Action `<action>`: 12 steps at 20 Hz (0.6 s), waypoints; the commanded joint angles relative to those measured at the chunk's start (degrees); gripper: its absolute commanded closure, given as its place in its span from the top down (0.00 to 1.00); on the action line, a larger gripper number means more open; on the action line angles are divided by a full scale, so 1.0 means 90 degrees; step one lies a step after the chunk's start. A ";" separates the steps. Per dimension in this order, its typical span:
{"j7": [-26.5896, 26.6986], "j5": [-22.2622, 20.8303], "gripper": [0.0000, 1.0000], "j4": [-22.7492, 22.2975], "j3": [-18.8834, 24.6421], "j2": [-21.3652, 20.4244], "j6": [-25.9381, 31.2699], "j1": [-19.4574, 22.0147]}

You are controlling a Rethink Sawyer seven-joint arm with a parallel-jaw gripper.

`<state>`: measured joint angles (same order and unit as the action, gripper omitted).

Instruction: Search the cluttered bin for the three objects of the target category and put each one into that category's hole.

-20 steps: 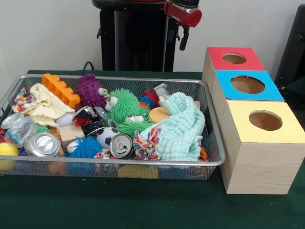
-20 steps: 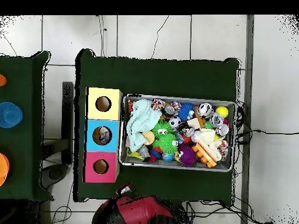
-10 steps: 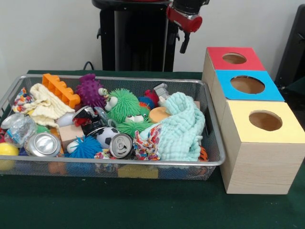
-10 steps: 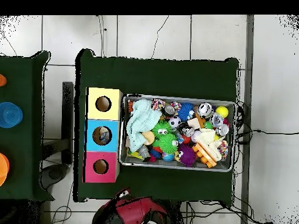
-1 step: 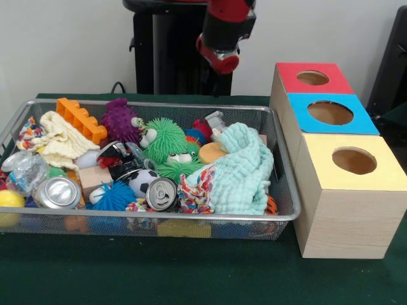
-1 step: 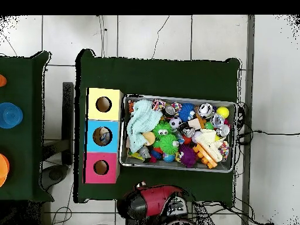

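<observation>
The wire mesh bin (image 5: pixel 191 219) is packed with toys and scraps. Two crushed cans (image 5: pixel 58 192) (image 5: pixel 161 193) lie near its front rim. Green fuzzy toys (image 5: pixel 166 140) fill the middle, with a purple spiky toy (image 5: pixel 121 119) and an orange brick (image 5: pixel 81 118) behind. A pale teal cloth (image 5: pixel 245 168) is heaped at the right end and a cream cloth (image 5: pixel 60 141) at the left. Beside the bin stand three boxes with holes, topped red (image 5: pixel 292 73), blue (image 5: pixel 305 121) and yellow (image 5: pixel 318 152). My gripper (image 5: pixel 219 62) hangs low behind the bin's back rim, holding nothing I can see.
A soccer ball (image 5: pixel 144 181), a blue spiky ball (image 5: pixel 114 197), a yellow ball (image 5: pixel 9 199), a wooden block (image 5: pixel 94 176) and a crumpled plastic bag (image 5: pixel 25 171) also lie in the bin. In the overhead view the arm (image 6: pixel 153 201) sits just outside the bin (image 6: pixel 176 98).
The arm's end has swung left and a little lower in the front view, from beside the red-topped box to behind the bin's right part. Nothing in the bin has moved.
</observation>
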<state>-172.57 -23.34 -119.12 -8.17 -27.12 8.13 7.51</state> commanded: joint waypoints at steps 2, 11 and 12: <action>0.0174 0.0131 1.00 0.2006 0.0402 0.1253 -0.0326 0.0271; -0.0559 0.0538 1.00 0.2260 -0.0248 0.1691 -0.0943 -0.0397; -0.0607 0.0592 1.00 0.2245 -0.0290 0.1712 -0.0986 -0.0441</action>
<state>-172.56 -23.08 -112.32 -11.04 -20.55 7.54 5.08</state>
